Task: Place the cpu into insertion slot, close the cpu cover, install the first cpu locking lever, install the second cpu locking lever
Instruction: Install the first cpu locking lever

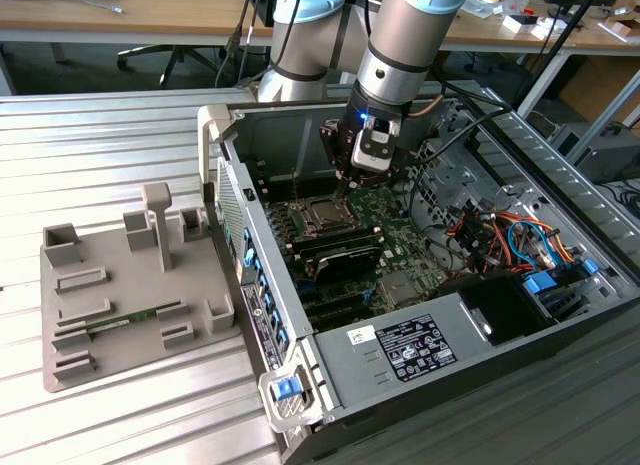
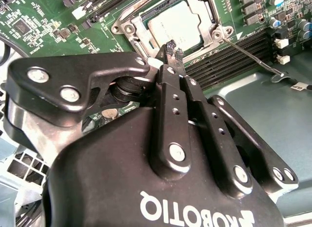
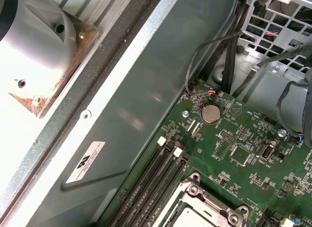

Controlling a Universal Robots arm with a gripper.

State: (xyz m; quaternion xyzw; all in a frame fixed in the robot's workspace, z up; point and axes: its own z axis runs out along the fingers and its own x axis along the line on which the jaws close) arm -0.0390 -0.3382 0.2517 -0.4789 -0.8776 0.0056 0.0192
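The cpu lies flat in the insertion slot on the green motherboard, silvery top up. The cpu cover lies down around it as a metal frame, and its corner is in the first wrist view. One thin locking lever sticks out from the socket corner across the memory slots. My gripper is shut with nothing between its fingertips, its tips just off the near edge of the cpu. In the exterior view the gripper hangs directly above the socket inside the open computer case.
Long black memory slots run beside the socket. A coin battery and thin cables sit near the grey case wall. A power supply and coloured cables are at the exterior view's right. A grey fixture tray lies outside, to the left.
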